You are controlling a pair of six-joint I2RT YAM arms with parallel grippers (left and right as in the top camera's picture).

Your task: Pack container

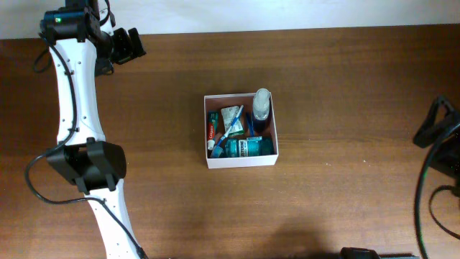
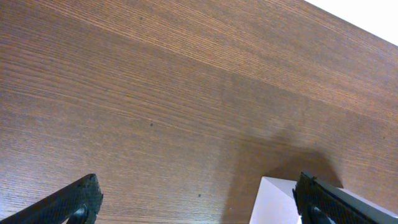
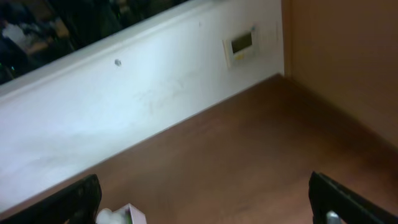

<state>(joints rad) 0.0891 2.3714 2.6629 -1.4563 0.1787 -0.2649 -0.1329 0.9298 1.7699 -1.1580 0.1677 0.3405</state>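
The container (image 1: 241, 162), a shallow white-walled box with a reddish inside, stands at the middle of the table. It holds a blue bottle with a grey cap (image 1: 261, 106), a teal bottle (image 1: 249, 147), a red tube (image 1: 211, 129) and a green-and-white packet (image 1: 231, 115). My left gripper (image 1: 129, 44) is far back left, open and empty. In the left wrist view (image 2: 199, 186) a white container corner (image 2: 273, 202) shows. My right gripper (image 1: 435, 126) is at the right edge, open and empty. In the right wrist view (image 3: 204, 186) a corner of the container (image 3: 130, 214) shows.
The brown wooden table (image 1: 345, 86) spreads around the box. A white wall (image 3: 124, 106) with a small panel (image 3: 241, 45) runs behind the table's far edge. Black cables (image 1: 431, 194) hang by the right arm.
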